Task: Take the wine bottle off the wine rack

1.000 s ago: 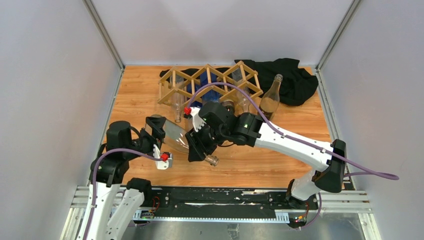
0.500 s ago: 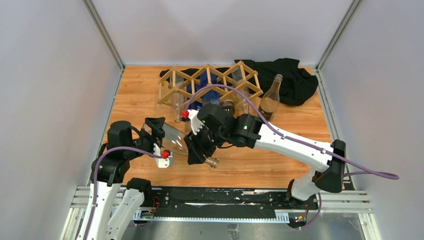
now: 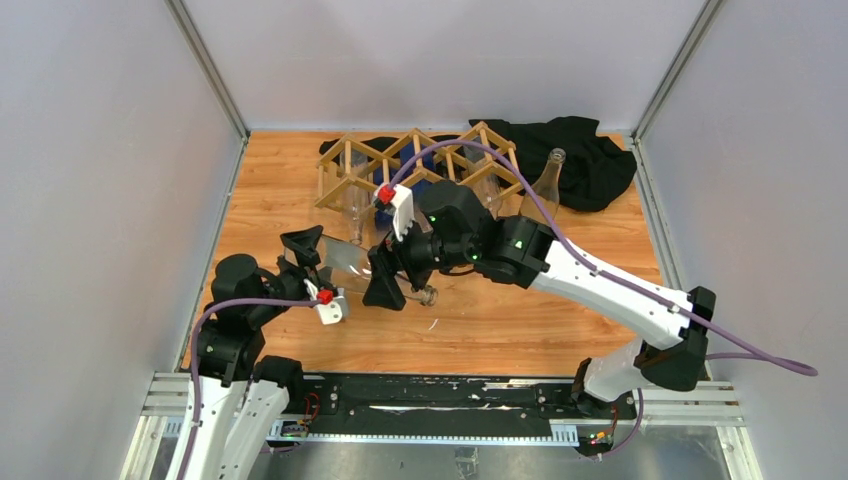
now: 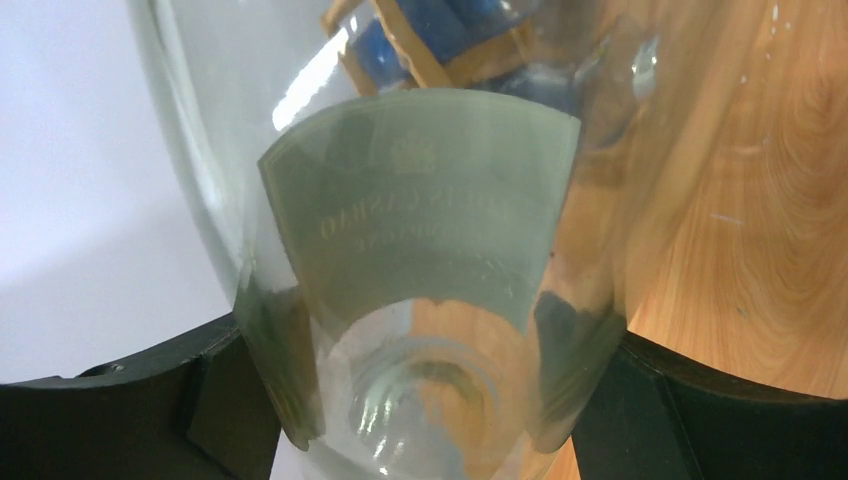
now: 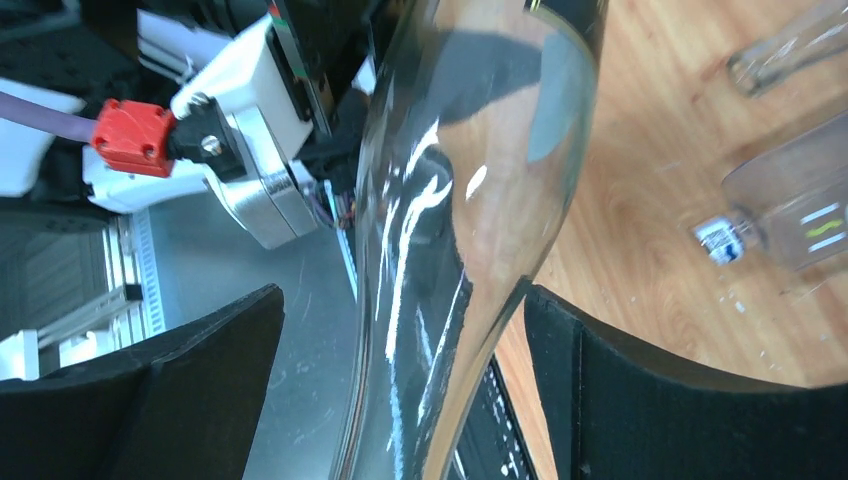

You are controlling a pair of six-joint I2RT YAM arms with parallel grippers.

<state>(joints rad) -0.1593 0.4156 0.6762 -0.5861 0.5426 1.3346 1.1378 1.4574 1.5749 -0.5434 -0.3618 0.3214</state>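
Observation:
The clear glass wine bottle [image 3: 350,268] is out of the wine rack [image 3: 420,165], lying roughly level in front of it with its mouth pointing right. My left gripper [image 3: 312,268] is shut on the bottle's wide base. In the left wrist view both black fingers [image 4: 230,400] press the sides of the wine bottle [image 4: 420,220]. My right gripper [image 3: 392,272] straddles the neck and is open. In the right wrist view the wine bottle [image 5: 470,200] runs between the jaws, with a clear gap on the left side of my right gripper [image 5: 400,380].
The tan lattice rack holds other bottles, one clear [image 3: 355,200] and one blue [image 3: 410,180]. A brownish bottle [image 3: 541,195] stands upright right of the rack, beside a black cloth [image 3: 585,155]. Grey walls close in both sides of the wooden table [image 3: 560,320].
My right gripper has opened off the bottle's neck and shifted back toward the rack. My left gripper closed on the bottle's base and now holds it alone, a little higher.

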